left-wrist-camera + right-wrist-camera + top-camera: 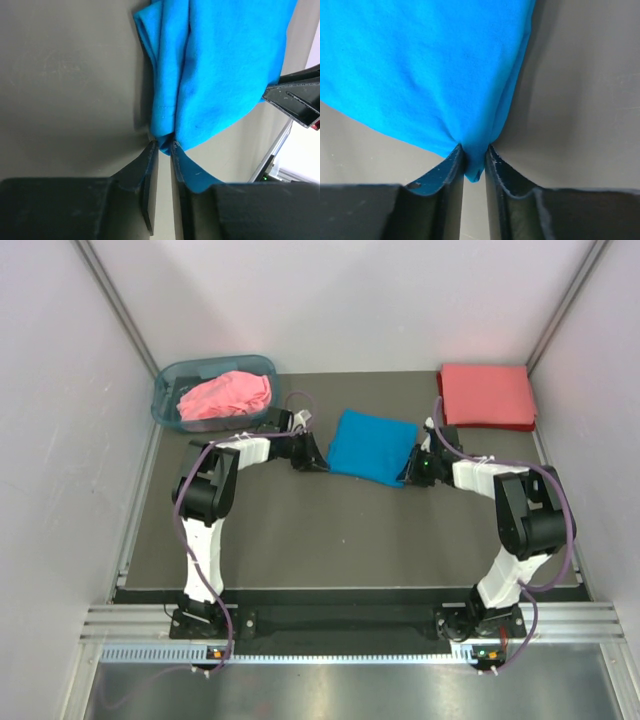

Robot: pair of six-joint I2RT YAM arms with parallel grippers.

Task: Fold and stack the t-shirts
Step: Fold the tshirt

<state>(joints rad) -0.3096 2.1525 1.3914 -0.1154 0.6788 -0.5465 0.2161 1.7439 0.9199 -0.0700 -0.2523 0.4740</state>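
Pinching bunched edges of the bright blue t-shirt (372, 445) between nearly closed jaws, the left gripper (164, 145) and the right gripper (474, 150) hold opposite sides, with the folded cloth spanning the gap between them. Farther out past the left gripper, the pink t-shirt (225, 395) lies crumpled in the basket (165, 390). Past the right gripper, the coral-red t-shirt (487, 395) lies folded flat.

A lab test booth — white walls (350, 300), aluminium rail frame (350, 623).
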